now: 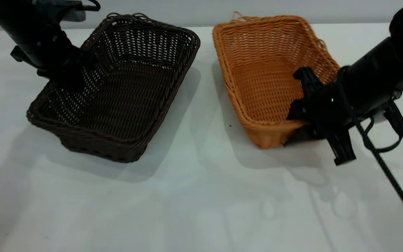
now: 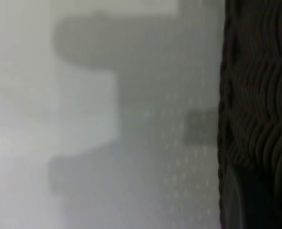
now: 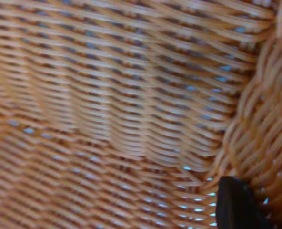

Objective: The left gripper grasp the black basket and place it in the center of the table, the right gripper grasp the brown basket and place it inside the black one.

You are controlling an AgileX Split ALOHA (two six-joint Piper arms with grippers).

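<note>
Woven wicker, two rectangular baskets, set side by side on the white counter (image 1: 187,210), apart.

Black basket (image 1: 117,87): at the exterior view's left, tilted, its far end raised. The left hand (image 1: 69,77) is seated at the basket's left long rim; whether its fingers are pinched on the rim cannot be told, dark on dark.

Brown basket (image 1: 268,77): at the right, also tipped. The right hand (image 1: 301,115) is placed at the near right corner, one finger inside the wall, one outside beneath the rim; it appears pinched on the braided rim. A fingertip (image 3: 236,205) is seen against the weave in the right wrist view.

Risks, judged:
- A rim grip at one side or corner leaves each basket hanging unbalanced; slipping or swinging is likely.
- Open weave and loose loops may snag a finger on release.
- Both baskets are the same size; nesting calls for close alignment, or the rims will be jammed.

Obstructions: the right arm's trailing cable (image 1: 390,175) lies across the counter's right side.
</note>
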